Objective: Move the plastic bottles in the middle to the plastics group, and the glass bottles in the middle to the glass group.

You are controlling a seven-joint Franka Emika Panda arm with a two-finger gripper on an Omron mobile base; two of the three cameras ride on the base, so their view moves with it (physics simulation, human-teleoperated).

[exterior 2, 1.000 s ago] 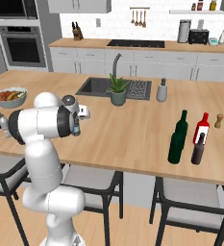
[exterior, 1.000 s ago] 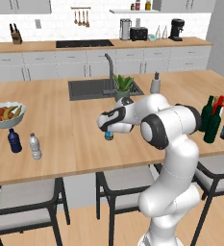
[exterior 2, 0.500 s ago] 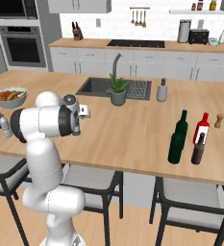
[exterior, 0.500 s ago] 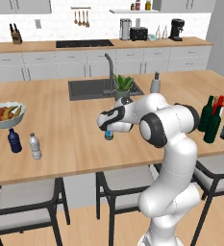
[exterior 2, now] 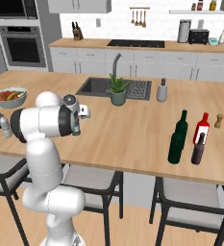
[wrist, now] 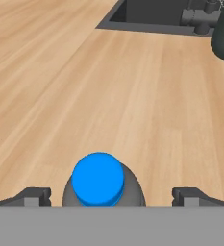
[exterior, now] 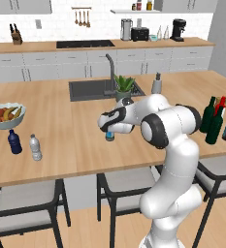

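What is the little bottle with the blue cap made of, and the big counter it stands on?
The little bottle looks like clear plastic: see-through greyish sides and a smooth, shiny blue cap. The counter looks like pale wood with a matte finish, since long grain streaks run across it. It's a rendered scene, so that's a guess.

I can't read any text, brand, number or sign from here. The red bottle [exterior 2: 203, 129] at the right end of the island carries a white label, but no lettering on it resolves for me. The blue-capped water bottle [wrist: 99, 181] under the hand shows me just its plain cap, with nothing printed on it.
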